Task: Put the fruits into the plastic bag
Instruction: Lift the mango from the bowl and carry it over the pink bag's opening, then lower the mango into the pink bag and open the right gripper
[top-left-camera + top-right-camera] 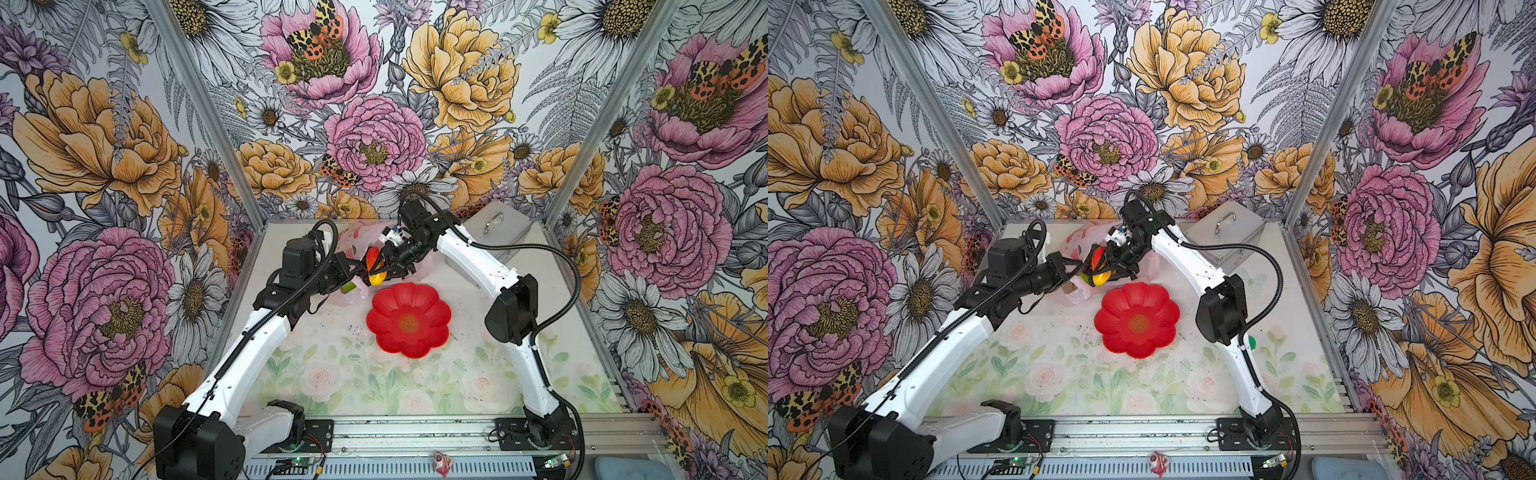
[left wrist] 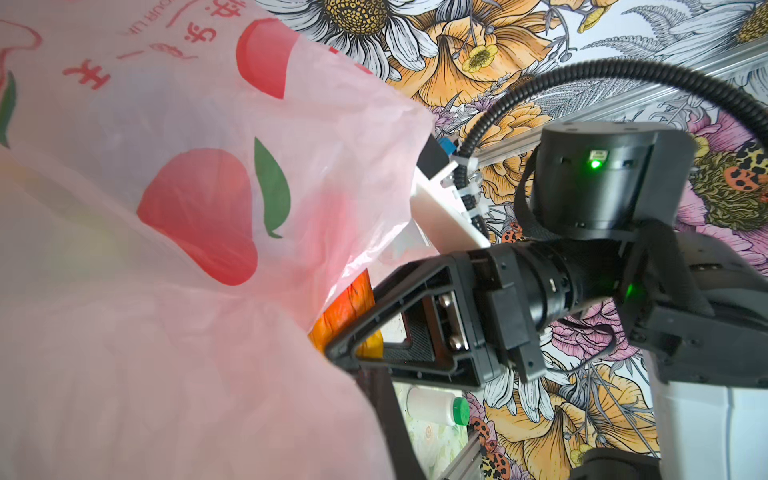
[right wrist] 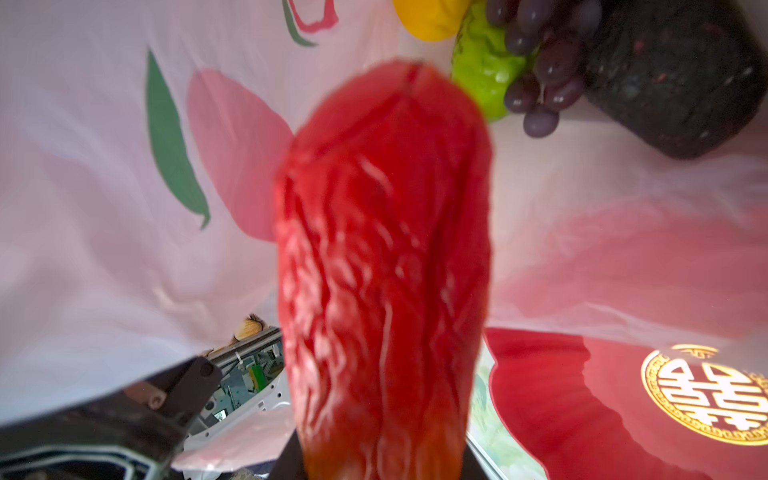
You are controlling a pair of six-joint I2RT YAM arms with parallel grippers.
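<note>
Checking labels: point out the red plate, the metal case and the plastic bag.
red plate (image 1: 388, 328): in a top view, on a bare petal off the centre.
metal case (image 1: 519, 222): in a top view, on the lid beside the handle.
plastic bag (image 2: 124, 353): in the left wrist view, on its plain pink wall.

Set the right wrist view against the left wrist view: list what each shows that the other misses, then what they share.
Only the right wrist view: a dark purple grape bunch, a green bumpy fruit, a yellow fruit, a dark rough avocado and the red flower-shaped plate. Only the left wrist view: the right pincer seen from the side, and a white bottle with a green cap. Both: the thin translucent pale pink plastic bag and the red-orange wrinkled fruit that pincer grips.
</note>
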